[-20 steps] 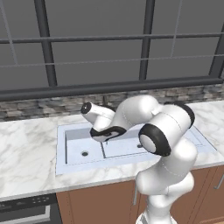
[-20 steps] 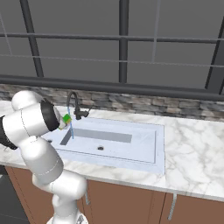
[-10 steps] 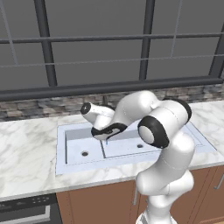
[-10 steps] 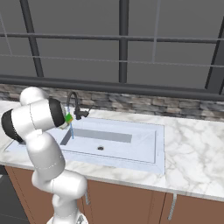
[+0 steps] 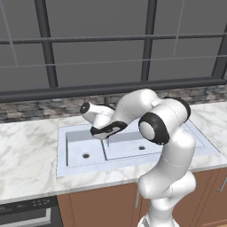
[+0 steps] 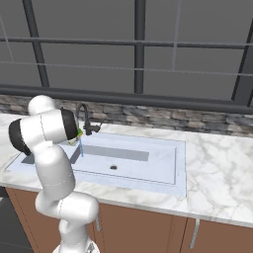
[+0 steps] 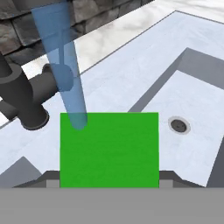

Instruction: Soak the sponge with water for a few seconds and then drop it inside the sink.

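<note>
The sponge (image 7: 109, 148) is held tight in the gripper (image 7: 109, 181) over the sink (image 7: 144, 74), with water (image 7: 65, 74) hitting its corner. The faucet (image 6: 85, 121) is seen whole from the right base view.

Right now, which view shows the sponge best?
The hand view: the sponge fills the foreground, with the water landing on its top corner. The right base view shows a small green bit beside the arm. In the left base view I cannot make it out.
</note>
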Tool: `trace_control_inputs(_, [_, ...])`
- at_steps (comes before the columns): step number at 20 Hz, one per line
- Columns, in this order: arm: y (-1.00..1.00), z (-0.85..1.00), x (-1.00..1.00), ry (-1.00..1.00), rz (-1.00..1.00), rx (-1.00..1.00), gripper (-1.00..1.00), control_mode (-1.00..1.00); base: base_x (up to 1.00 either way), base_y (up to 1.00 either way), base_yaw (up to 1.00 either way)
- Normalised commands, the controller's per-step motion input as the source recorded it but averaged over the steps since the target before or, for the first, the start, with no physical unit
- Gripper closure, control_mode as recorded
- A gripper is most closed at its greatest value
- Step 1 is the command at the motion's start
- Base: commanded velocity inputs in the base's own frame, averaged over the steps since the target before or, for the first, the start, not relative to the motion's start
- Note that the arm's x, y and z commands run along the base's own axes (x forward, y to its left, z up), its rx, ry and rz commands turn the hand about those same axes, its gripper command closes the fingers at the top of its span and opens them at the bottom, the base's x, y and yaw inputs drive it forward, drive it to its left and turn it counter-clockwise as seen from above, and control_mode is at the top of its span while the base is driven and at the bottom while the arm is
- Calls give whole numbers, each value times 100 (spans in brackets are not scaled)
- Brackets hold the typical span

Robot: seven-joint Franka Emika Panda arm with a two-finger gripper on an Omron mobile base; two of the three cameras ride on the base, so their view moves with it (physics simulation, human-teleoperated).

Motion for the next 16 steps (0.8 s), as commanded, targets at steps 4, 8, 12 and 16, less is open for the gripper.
trace_control_inputs(4, [4, -4, 14, 1, -2, 0, 100, -100, 0, 0, 0])
trace_control_inputs(8, [3, -9, 15, 1, -2, -1, 100, -100, 0, 0, 0])
trace_control_inputs(12, [4, -7, 5, 0, -2, -1, 100, -100, 0, 0, 0])
trace_control_inputs(16, [1, -1, 0, 0, -2, 0, 100, -100, 0, 0, 0])
